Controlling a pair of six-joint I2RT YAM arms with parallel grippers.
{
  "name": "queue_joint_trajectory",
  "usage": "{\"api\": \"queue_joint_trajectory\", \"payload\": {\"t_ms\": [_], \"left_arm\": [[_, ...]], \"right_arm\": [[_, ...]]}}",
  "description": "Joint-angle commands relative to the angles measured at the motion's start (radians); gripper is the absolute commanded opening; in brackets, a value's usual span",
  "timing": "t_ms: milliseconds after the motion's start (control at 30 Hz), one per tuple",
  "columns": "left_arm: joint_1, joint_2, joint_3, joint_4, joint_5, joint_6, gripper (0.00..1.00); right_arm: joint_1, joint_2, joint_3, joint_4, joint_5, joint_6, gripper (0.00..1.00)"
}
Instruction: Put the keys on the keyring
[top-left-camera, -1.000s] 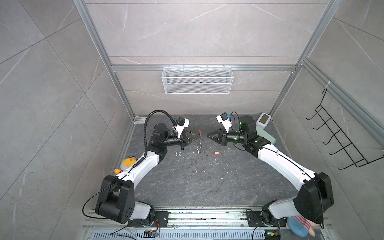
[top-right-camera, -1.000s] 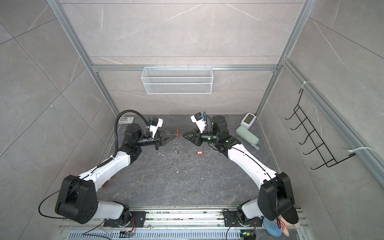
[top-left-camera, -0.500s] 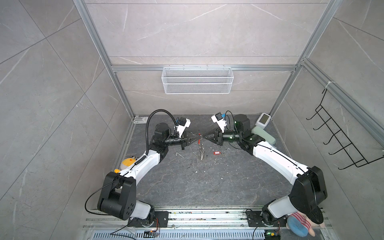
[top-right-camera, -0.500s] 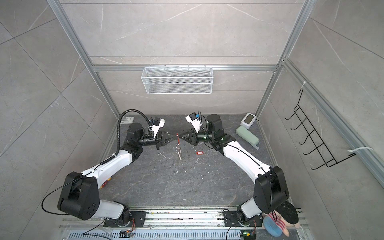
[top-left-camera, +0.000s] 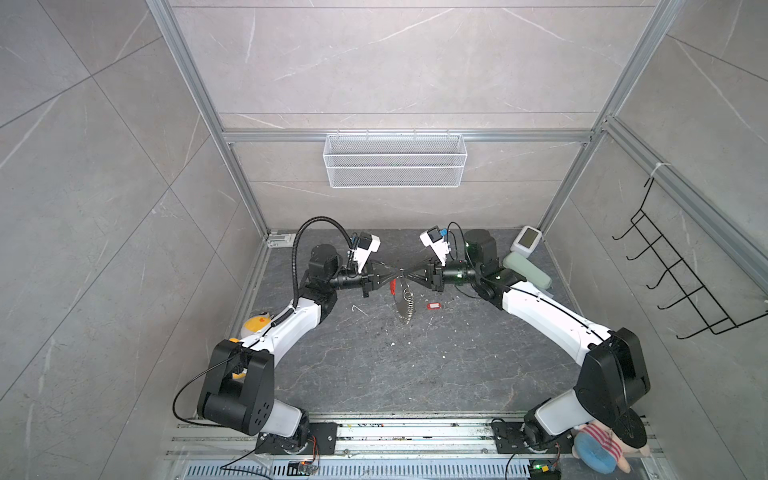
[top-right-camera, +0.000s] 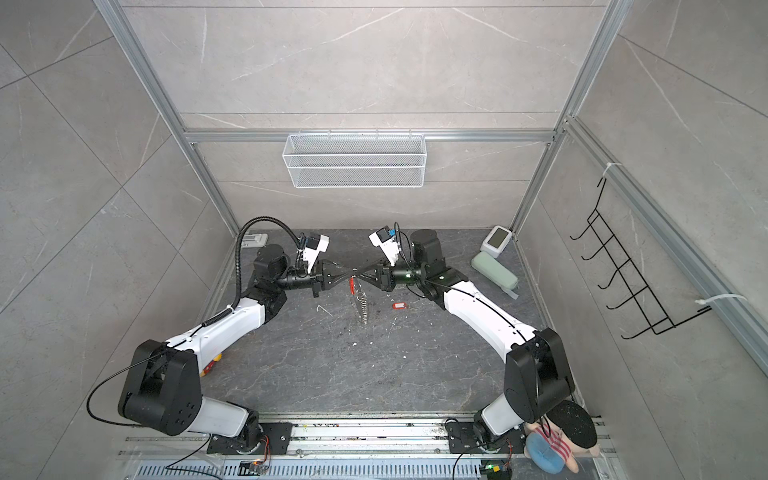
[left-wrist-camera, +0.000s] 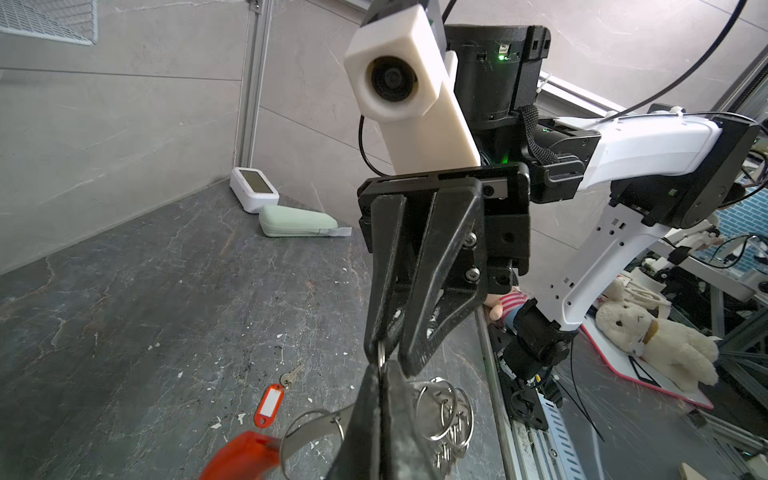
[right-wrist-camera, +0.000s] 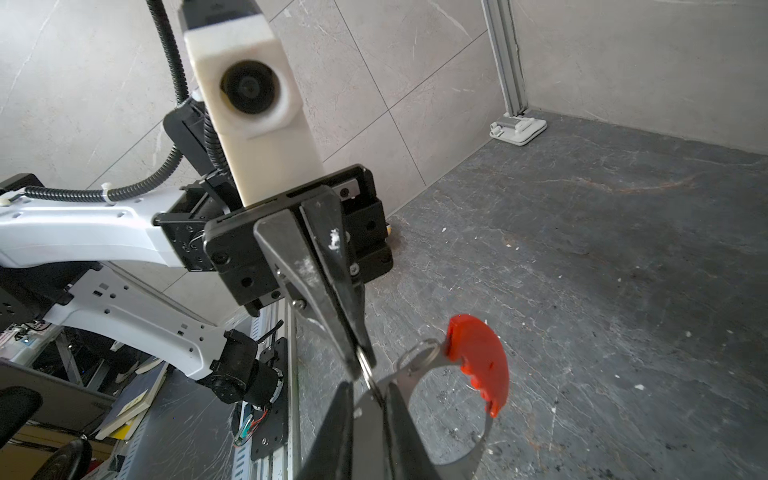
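Right tool (top-left-camera: 405, 273) now at left tool (top-left-camera: 395, 274), only left clenched on keyring (top-left-camera: 406, 305); keys (top-left-camera: 433, 306) apart.

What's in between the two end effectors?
A small silver loop of the keyring, held by the left end effector; both wrist views show it.

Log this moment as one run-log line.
left gripper: shut on large grey metal hoop keyring | right gripper: part open around same keyring | small red plastic tag with key: on dark stone table, unattached
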Motion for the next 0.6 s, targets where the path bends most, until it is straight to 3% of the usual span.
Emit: {"api": "queue_joint_trajectory", "payload": {"t_ms": [0,567], "left_arm": [[0.004,-0.002,0.045,0.066,0.034,-0.021,0.00],[0.005,0.003,0.036,0.111,0.050,-0.064,0.00]], "right_arm": [[0.008,0.019,0.025,0.040,-0.029,0.019,0.18],[0.032,0.040,0.040,0.107,-0.049,0.069,0.13]]}}
